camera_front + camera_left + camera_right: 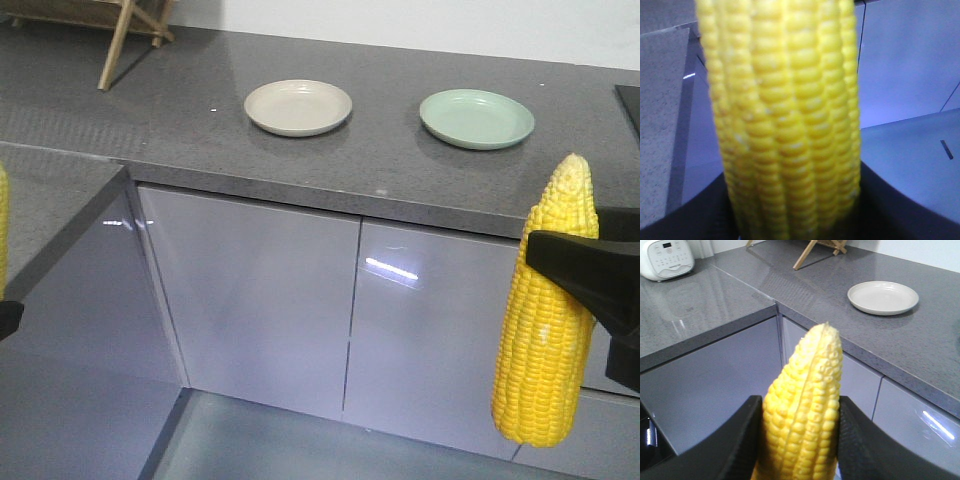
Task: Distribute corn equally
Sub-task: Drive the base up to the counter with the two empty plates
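Observation:
Each of my grippers holds one cob of corn upright in front of the counter. A bright yellow cob (545,330) hangs at the right with its paler tip up, and my right gripper (560,262) is shut on its upper half. In the right wrist view the black fingers (737,440) press both sides of that cob (807,400). A second cob (785,120) fills the left wrist view, with my left gripper (795,205) shut on it. In the front view only a sliver of this cob (2,230) shows at the left edge.
On the grey counter (400,180) sit a beige plate (298,107) and a pale green plate (476,118), both bare. Glossy cabinet doors (260,300) stand below. A wooden stand (130,30) is at the back left, and a white cooker (666,258) sits on the side counter.

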Controlling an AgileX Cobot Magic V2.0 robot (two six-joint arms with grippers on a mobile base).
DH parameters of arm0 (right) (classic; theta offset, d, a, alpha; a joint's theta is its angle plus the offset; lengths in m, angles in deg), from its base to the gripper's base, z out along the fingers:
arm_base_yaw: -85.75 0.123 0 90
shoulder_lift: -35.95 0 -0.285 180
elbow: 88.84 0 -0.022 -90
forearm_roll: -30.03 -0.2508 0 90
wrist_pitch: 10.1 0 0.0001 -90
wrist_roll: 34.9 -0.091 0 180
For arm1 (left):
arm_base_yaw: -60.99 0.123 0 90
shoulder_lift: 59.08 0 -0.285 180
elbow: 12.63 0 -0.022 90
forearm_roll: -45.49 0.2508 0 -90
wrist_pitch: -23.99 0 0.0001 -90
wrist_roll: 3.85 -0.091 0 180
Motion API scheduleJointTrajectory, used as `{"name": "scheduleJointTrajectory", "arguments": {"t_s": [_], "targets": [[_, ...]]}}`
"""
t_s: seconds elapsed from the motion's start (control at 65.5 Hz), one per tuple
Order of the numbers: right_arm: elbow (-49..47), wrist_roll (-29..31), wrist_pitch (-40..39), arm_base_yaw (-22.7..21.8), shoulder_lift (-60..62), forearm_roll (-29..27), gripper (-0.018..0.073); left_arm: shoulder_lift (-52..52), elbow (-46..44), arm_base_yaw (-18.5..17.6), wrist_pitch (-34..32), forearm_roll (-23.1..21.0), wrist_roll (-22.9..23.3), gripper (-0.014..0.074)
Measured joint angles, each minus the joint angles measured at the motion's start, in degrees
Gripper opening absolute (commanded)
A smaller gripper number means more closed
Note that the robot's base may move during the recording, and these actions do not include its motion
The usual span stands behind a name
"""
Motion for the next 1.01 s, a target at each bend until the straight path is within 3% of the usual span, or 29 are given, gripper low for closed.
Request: {"name": "scheduleJointTrajectory", "arguments": {"t_s": [1.008], "targets": [[0.00, 0.00, 0.00, 0.00, 0.00, 0.00, 0.0194, 0.00, 0.00, 0.00, 0.00, 0.00, 0.00, 0.0303]]}}
